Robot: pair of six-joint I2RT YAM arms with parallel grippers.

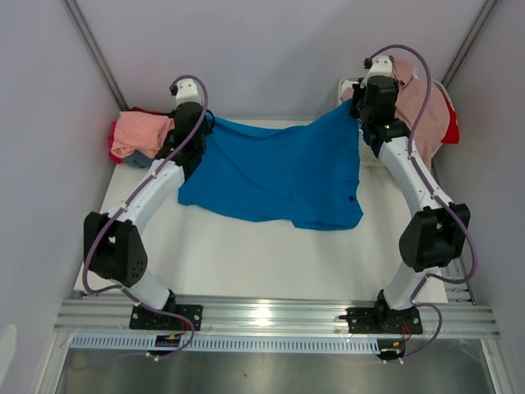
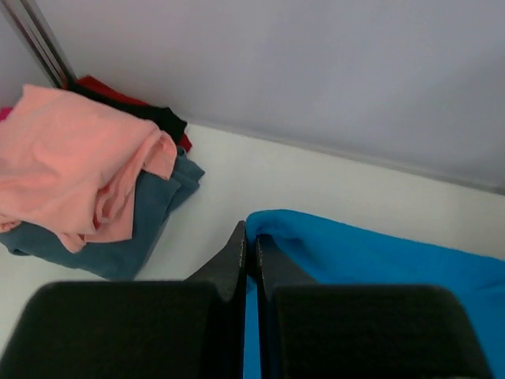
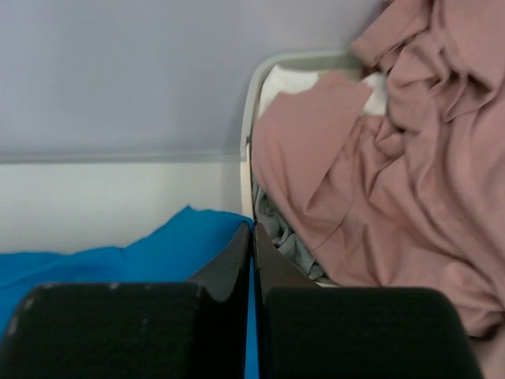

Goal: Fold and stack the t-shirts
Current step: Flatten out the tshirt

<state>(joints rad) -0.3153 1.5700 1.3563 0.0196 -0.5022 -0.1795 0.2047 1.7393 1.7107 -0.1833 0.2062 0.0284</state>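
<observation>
The bright blue t-shirt point(image 1: 279, 172) was stretched out above the white table point(image 1: 246, 258), its far corners pinched between the closed fingers of the left gripper point(image 2: 249, 257) and the right gripper point(image 3: 252, 251).

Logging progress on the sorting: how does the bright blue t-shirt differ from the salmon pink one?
The bright blue t-shirt is stretched out above the table; the salmon pink t-shirt is folded in the far left corner. The blue one is pinched by the left gripper and right gripper; nothing holds the pink one. The blue hangs above the table; the pink tops a slate blue-grey shirt. Both are plain cloth.
</observation>
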